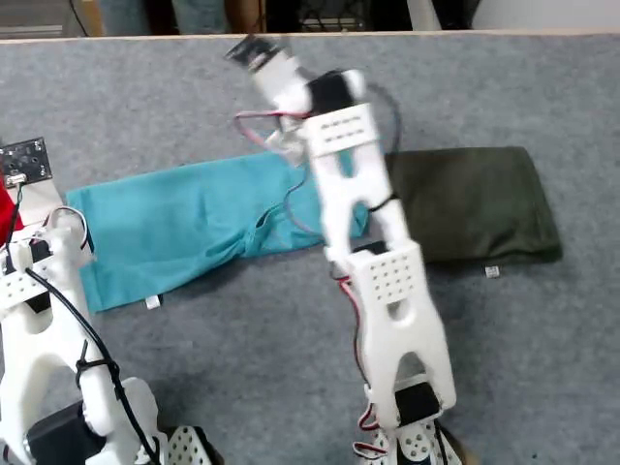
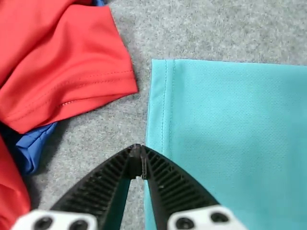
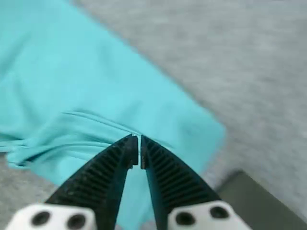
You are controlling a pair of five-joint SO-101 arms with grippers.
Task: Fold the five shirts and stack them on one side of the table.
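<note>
A teal shirt [image 1: 184, 228] lies spread across the middle of the grey table [image 1: 542, 97]. My left gripper [image 2: 139, 162] is shut at the hem of the teal shirt [image 2: 230, 143], with no cloth pinched at its tips; in the high view the left gripper [image 1: 70, 221] sits at the shirt's left end. My right gripper [image 3: 136, 143] is shut and empty above the teal shirt [image 3: 57, 72]; from above the right gripper [image 1: 279, 147] hangs over the shirt's far right corner. A folded dark green shirt [image 1: 475, 203] lies to the right.
A crumpled red shirt [image 2: 53, 62] with a blue one [image 2: 31, 143] beneath it lies just left of the teal hem. A corner of the dark green shirt [image 3: 261, 201] shows near the right gripper. Bare carpet spans the front of the table [image 1: 252, 368].
</note>
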